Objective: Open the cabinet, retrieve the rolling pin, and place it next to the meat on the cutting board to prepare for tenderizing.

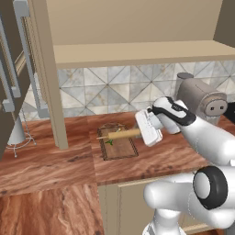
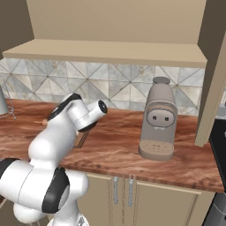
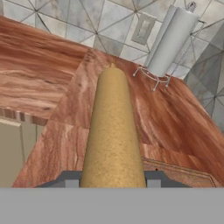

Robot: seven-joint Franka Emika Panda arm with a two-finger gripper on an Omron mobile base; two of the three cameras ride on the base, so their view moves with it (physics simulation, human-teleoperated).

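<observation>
Pincer is clamped on the rolling pin at its right end. In the hand view the pin runs straight out from between the two finger tips, one on each side of it. From the left base view the pin is held roughly level, w/ its free end reaching left over the cutting board — whether it touches the board or hangs just above can't be told.

The meat, a small greenish piece, lies on the board just below the pin's line, near the board's left side. Board sits flat on the reddish wood desk, closer to the tiled wall than to the front edge.

Cabinet is above, doors swung open — one open door w/ long silver handle at far left. Shelf inside looks bare from here.

Other stuff: coffee machine on the desk to the right of the arm, well apart from the board; paper towel holder w/ wire base stands past the pin's far end, by the tiled wall.
</observation>
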